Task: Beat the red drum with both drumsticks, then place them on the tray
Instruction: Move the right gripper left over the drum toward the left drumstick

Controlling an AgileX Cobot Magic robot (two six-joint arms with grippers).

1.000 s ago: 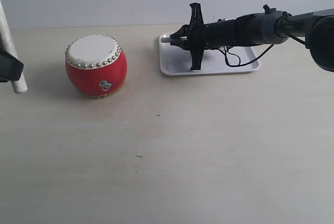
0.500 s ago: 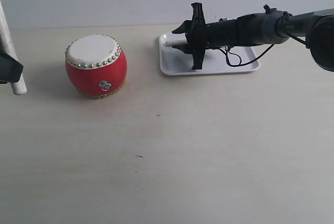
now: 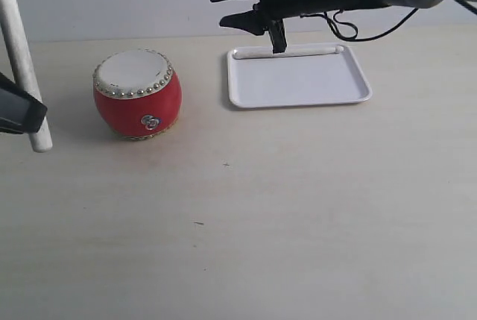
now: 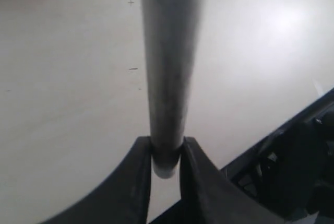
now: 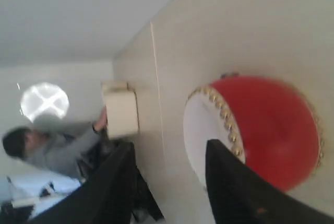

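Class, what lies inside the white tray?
One slim pale wooden drumstick lies along the far rim of the flat white tray; a short stretch is hidden behind the black right gripper.

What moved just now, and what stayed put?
The right gripper let go of its drumstick, which now lies along the far rim of the tray, and lifted up with its jaws open. The left gripper, clamped on the other drumstick, shifted slightly. The red drum and tray stayed put.

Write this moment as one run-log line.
left gripper: jaws shut on drumstick | right gripper: jaws open, empty | other drumstick: in tray
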